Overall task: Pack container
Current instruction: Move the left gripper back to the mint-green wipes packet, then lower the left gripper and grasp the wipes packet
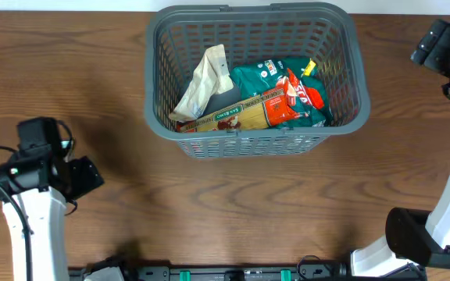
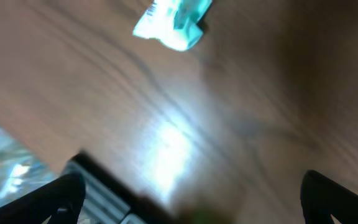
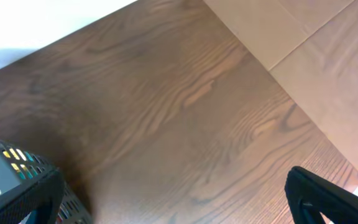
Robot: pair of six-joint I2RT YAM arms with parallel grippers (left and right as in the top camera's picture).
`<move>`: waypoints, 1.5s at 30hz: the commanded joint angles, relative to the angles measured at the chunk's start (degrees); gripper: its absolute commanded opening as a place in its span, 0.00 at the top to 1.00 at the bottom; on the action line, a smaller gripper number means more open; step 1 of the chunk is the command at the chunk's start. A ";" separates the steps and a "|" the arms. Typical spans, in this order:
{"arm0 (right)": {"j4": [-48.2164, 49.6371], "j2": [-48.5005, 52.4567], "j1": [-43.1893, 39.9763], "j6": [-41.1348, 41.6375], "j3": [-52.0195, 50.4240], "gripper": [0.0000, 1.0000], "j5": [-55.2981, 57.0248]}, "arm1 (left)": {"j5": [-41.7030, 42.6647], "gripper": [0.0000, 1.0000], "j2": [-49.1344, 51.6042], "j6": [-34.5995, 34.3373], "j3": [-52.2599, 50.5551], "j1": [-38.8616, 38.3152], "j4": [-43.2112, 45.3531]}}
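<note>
Container (image 1: pixel 241 144) at table's (image 1: pixel 209 211) far edge, centre, packets (image 1: pixel 276 101) inside; left gripper (image 1: pixel 83 176) and right gripper (image 1: pixel 442 45) both spread, empty; teal packet (image 2: pixel 173 22) loose on table, blurred; best to straddle it squarely, then lift well clear before crossing into container.

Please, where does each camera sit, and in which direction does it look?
Overhead: above the table, looking straight down at the container; both arms show, with the left gripper and the right gripper.
Left wrist: on the left arm, facing the blurred tabletop and a teal packet; its own spread fingers show at the bottom.
Right wrist: on the right arm, facing the tabletop and table edge; its own fingers show.
Shared: overhead and right wrist both show the container.
</note>
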 commanded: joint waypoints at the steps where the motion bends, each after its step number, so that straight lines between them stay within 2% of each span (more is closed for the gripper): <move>1: -0.07 -0.35 -0.20 0.70 0.50 0.01 0.57 | 4.90 0.01 2.51 7.63 -0.15 4.92 3.19; 5: -0.07 -0.35 -0.20 0.68 0.50 0.01 0.57 | 9.53 0.02 5.86 12.28 -0.15 10.99 9.38; 9: -0.09 -0.35 -0.20 0.70 0.50 0.01 0.57 | 10.01 0.01 9.53 16.41 -0.15 14.80 13.27; 13: -0.07 -0.35 -0.20 0.70 0.50 0.01 0.57 | 10.47 0.01 14.19 21.31 -0.15 15.23 15.85; 17: -0.09 -0.35 -0.20 0.68 0.50 0.01 0.57 | 14.73 0.01 18.78 26.27 -0.15 15.26 18.93; 22: -0.07 -0.35 -0.20 0.70 0.50 0.01 0.57 | 14.62 0.01 21.86 29.00 -0.04 15.26 23.69; 27: -0.07 -0.35 -0.20 0.70 0.50 0.01 0.57 | 10.47 0.02 23.06 30.45 -0.04 15.39 28.61; 45: -0.07 -0.35 -0.20 0.68 0.50 0.01 0.57 | 10.95 0.01 30.69 30.16 -0.04 17.79 33.66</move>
